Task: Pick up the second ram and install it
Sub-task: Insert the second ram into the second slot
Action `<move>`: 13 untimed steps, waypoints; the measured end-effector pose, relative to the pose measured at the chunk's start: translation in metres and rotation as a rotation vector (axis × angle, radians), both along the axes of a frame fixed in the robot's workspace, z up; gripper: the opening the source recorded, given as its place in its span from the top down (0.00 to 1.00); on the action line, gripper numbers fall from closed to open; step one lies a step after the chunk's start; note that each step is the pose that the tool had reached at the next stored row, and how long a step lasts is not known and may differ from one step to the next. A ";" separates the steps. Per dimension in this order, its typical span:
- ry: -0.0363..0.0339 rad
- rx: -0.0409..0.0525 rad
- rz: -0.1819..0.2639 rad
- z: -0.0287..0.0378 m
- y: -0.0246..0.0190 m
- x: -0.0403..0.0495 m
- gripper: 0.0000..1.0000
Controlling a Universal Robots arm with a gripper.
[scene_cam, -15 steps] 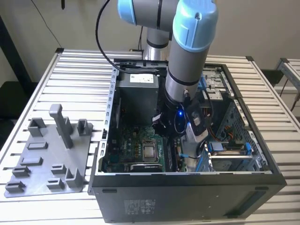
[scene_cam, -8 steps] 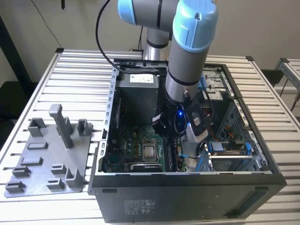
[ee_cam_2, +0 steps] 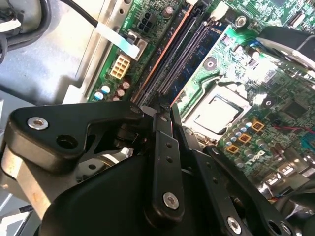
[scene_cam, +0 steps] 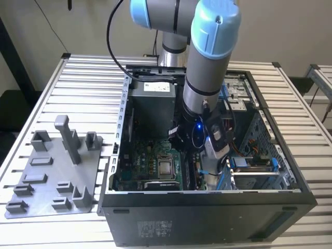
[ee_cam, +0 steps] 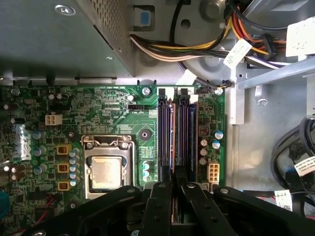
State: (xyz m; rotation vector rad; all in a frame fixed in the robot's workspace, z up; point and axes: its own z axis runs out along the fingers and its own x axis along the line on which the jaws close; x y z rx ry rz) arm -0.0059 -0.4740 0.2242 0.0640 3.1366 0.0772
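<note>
gripper (ee_cam: 174, 189) closed over memory slots (ee_cam: 176, 137) | second ram: hold not discernible | cable labels (ee_cam: 236, 52) unreadable

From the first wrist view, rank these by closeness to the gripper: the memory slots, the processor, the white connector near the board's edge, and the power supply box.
1. Memory slots, running straight out from the gripper.
2. Processor, beside the linkage.
3. White connector, past the processor.
4. Power supply box, beyond the board's far edge.

second ram (ee_cam: 172, 142) lower end hidden behind jaws, arm cut off by exterior view's top edge
</note>
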 end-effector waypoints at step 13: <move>0.0000 -0.0002 0.000 -0.0050 0.0011 -0.0014 0.86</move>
